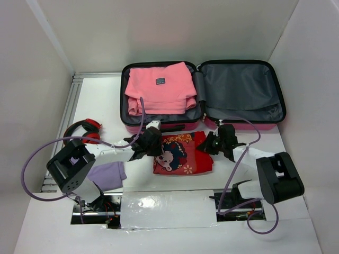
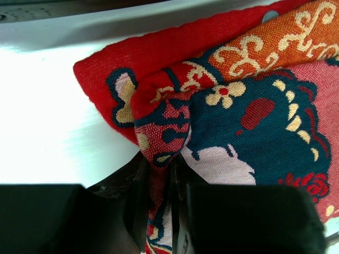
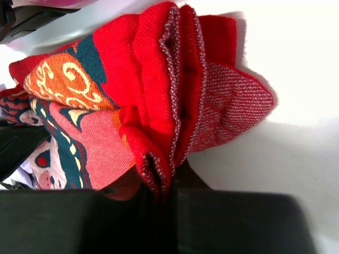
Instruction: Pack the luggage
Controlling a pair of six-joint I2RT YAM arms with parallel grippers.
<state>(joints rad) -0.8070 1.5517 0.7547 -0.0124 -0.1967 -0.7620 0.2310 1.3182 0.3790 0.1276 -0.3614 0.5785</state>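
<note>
The luggage [image 1: 241,90] lies open at the back of the table, its left half filled with a folded pink sweater [image 1: 160,87], its right half showing bare grey lining. In front of it lies a folded red patterned knit garment [image 1: 183,154]. My left gripper [image 1: 153,143] is shut on the garment's left edge [image 2: 159,180]. My right gripper [image 1: 212,143] is shut on its right edge, where red folds [image 3: 159,169] bunch between the jaws.
Red headphones [image 1: 85,128] lie at the left beside a metal rail. A lilac cloth [image 1: 108,173] sits by the left arm's base. White walls close in the table on three sides. Purple cables loop from both arms.
</note>
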